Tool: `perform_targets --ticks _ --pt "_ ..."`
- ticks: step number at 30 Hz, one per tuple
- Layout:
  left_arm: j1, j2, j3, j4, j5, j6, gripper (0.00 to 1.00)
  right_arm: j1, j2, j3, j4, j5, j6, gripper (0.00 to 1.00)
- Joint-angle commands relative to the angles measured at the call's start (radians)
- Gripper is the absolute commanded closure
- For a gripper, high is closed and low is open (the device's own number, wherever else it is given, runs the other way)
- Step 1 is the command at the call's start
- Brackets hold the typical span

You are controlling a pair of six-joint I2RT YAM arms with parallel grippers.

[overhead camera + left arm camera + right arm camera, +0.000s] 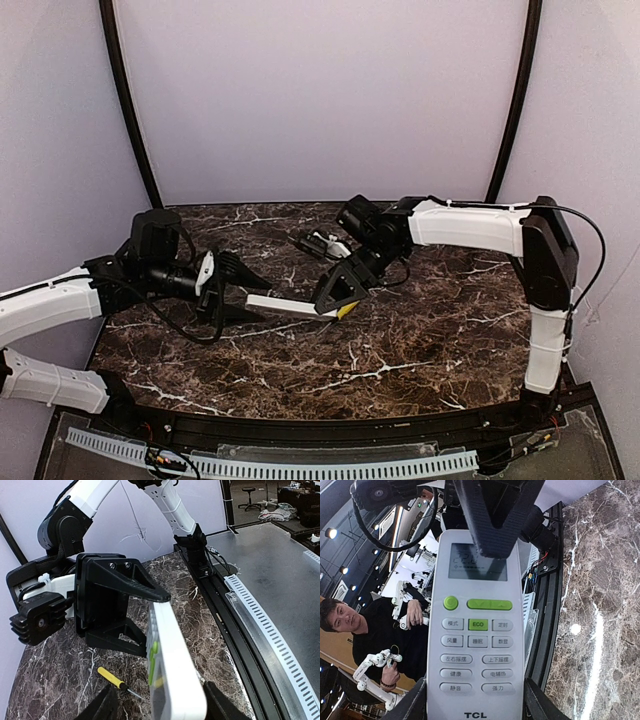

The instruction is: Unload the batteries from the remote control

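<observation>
Top external, centre frame: slim white rectangular remote control held above the dark marble surface. Right gripper clenched on its right end. Left gripper straddles the left end, not clamped; left wrist shows a gap.

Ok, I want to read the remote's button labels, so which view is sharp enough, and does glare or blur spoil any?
Right wrist: remote control sharp, labels legible, though a finger of the left tool hides part of its screen and glare whitens the table. Left wrist: its near end blurred. Top external: evenly lit, remote too small to read.
</observation>
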Motion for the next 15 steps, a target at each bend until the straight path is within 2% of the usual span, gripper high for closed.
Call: perform_targets --ticks 1,12,15 --pt "-0.015 0.010 -0.019 0.011 0.000 0.013 0.46 0.014 0.027 0.040 -0.008 -0.045 -0.002 1.00" --pt "-0.033 0.038 -0.032 0.067 -0.021 0.002 0.56 0.019 0.037 0.046 -0.006 -0.058 0.002 1.00" --pt "-0.038 0.038 -0.040 0.096 -0.033 -0.002 0.62 0.018 0.037 0.047 -0.005 -0.060 0.001 1.00"
